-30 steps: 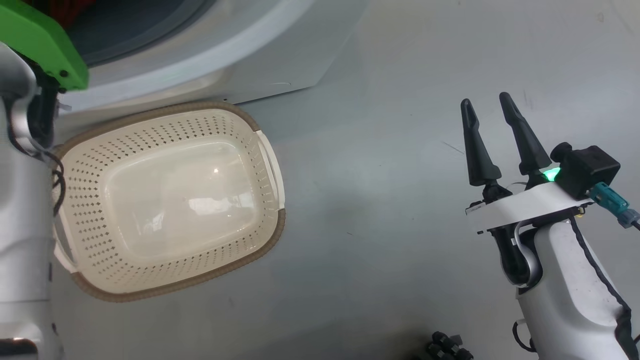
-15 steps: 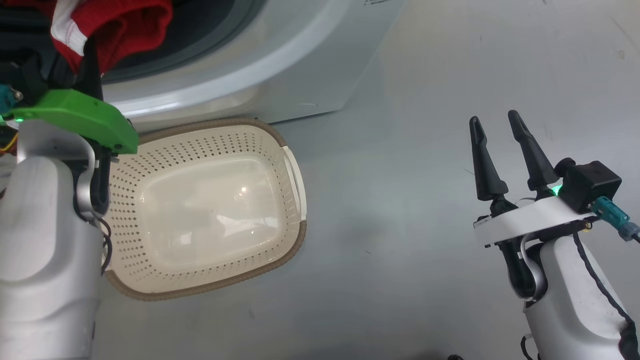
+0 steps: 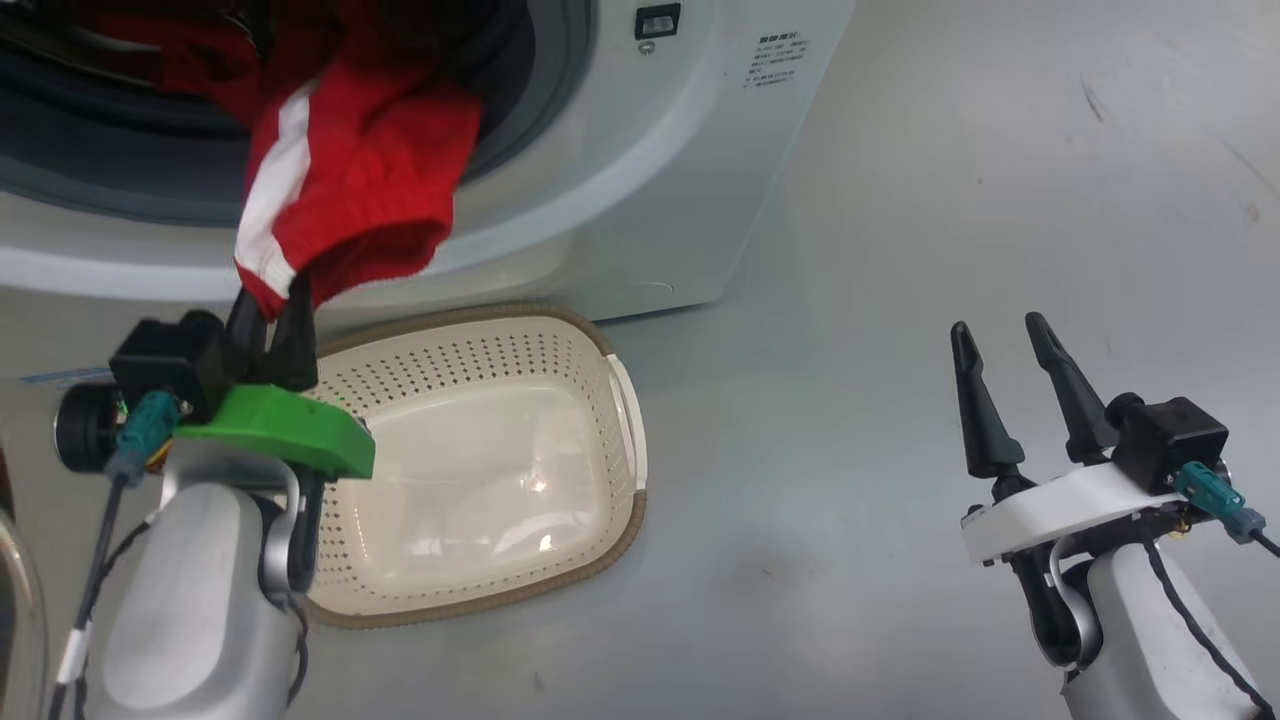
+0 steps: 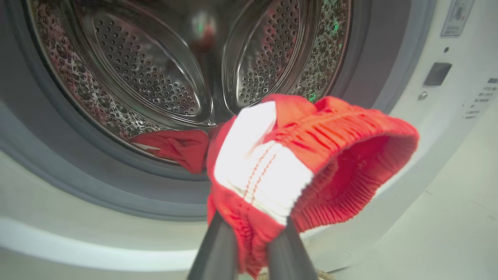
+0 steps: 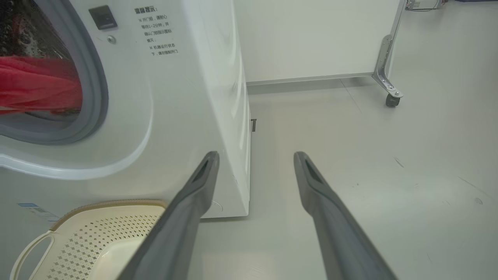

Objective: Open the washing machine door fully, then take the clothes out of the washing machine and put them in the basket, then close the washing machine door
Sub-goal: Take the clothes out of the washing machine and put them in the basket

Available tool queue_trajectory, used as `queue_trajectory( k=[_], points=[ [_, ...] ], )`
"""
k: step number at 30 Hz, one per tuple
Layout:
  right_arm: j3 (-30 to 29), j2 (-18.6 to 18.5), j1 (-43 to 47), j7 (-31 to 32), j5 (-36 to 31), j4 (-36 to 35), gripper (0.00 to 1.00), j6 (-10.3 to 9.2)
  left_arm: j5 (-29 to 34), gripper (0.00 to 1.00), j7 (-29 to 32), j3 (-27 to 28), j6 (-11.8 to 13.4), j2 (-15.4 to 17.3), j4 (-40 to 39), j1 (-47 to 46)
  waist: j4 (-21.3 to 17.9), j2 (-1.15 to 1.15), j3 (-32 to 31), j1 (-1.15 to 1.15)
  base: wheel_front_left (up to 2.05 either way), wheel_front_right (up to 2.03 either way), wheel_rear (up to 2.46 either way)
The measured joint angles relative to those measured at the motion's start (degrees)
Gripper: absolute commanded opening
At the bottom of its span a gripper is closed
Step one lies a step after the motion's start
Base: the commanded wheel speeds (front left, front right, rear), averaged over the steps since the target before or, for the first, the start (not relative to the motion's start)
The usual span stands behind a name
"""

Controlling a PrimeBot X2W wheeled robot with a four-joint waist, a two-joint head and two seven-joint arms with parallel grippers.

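Your left hand [image 3: 270,322] is clamped on the clothes [image 3: 370,180]. Its two dark fingers pinch the gathered edge of a red garment with a white stripe, in the left half of the head view. From there the garment runs up into the open mouth of the washing machine [image 3: 680,180] at the upper left, and more red cloth lies inside the opening.

In the left wrist view the same hand [image 4: 253,233] rises from the bottom centre. The ribbed red band bulges to the right of it, and the perforated steel drum [image 4: 148,70] fills the upper half behind.

The basket [image 3: 630,420] sits on the floor [image 3: 900,200] just below the machine's front, in the lower middle of the head view. It holds nothing, and your left wrist overlaps its left rim.

Your right hand [image 3: 998,330] is at the lower right, well apart from the basket, with its fingers spread and nothing between them. In the right wrist view they [image 5: 256,155] frame the machine's front corner, with the basket at the lower left.
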Motion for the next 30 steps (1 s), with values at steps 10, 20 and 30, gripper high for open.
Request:
queue_trajectory(
  k=[10,20,30],
  points=[
    [0.3,-0.1,4.7,0.0,-0.7,0.7,1.0,-0.09,0.9,0.0,-1.8,-2.0,1.2,-0.3,-2.9,11.4,2.3,0.0,-7.2,0.0,0.0,0.0,0.0],
    [1.7,0.2,8.2,0.0,-1.0,0.7,1.0,-0.16,0.9,0.0,-1.8,-3.7,2.8,-0.7,-6.6,17.6,4.8,0.0,-11.8,0.0,0.0,0.0,0.0],
    [3.0,0.4,9.2,0.1,-1.5,-0.8,1.0,-0.16,0.9,0.0,-1.6,-5.2,3.8,-1.0,-10.0,21.0,7.2,0.0,-13.6,0.0,0.0,0.0,0.0]
  ],
)
